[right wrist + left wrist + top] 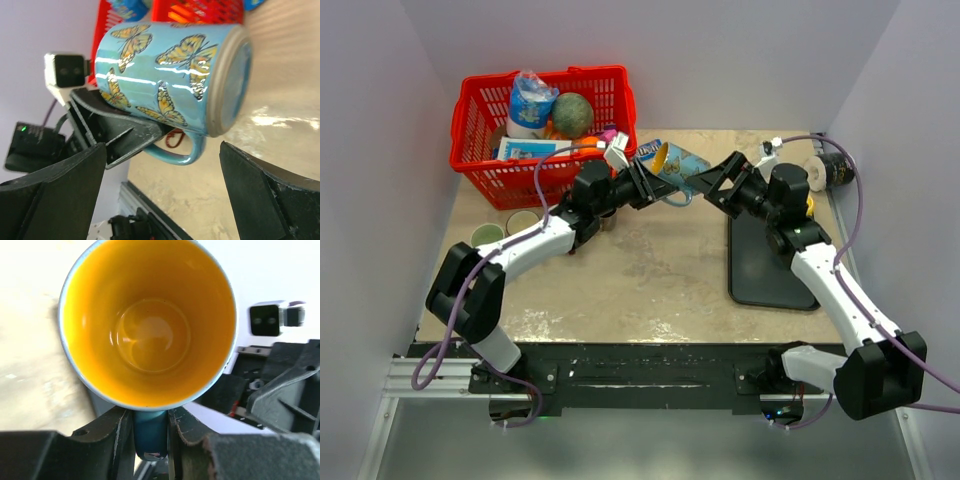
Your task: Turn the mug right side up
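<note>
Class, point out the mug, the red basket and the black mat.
mug (165, 75), right wrist view, on its butterfly-patterned side.
basket (472, 125), top view, on its left wall.
mat (755, 265), top view, on its bare middle.

There is one mug (675, 162) and one red basket (545, 75). Inside it four items show (packed close, so the count may fall short): one white-and-blue bottle (532, 100), one green round item (573, 113), one flat blue-and-white box (532, 149) and one orange piece (554, 130). The worktop (650, 280) carries two small cups, a left cup (487, 234) and a right cup (523, 221), one black mat (765, 270) and one dark roll (830, 170). Two arms each end in one tool: the left tool (655, 190) and the right tool (708, 188).
</note>
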Motion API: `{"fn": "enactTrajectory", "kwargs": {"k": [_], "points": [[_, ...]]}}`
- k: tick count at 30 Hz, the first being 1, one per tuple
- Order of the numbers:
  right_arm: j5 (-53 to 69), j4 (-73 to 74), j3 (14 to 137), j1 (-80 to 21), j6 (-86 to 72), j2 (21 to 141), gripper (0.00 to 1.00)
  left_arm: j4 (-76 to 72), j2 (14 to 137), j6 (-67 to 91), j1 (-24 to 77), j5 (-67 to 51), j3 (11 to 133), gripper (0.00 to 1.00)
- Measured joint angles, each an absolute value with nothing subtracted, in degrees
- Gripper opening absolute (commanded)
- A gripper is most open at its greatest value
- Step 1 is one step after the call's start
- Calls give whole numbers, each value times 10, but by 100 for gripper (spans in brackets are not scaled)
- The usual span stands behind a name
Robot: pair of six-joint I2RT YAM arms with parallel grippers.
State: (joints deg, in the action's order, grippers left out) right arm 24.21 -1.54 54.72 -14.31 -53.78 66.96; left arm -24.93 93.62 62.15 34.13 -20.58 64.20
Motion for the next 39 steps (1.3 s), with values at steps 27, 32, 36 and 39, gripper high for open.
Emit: {"fn": "enactTrajectory", "kwargs": {"k": [27, 32, 36, 39], "points": [[100, 197, 593, -142, -505, 701, 99, 58, 992, 312, 382, 101, 741, 0], [98, 203, 599, -142, -505, 707, 99, 69, 1017, 279, 398, 154, 742, 0], [97, 209, 601, -141, -504, 716, 99, 75, 1031, 263, 404, 184, 742, 0], [98, 217, 601, -140, -503, 721, 99, 78, 1039, 263, 406, 203, 742, 0]]}}
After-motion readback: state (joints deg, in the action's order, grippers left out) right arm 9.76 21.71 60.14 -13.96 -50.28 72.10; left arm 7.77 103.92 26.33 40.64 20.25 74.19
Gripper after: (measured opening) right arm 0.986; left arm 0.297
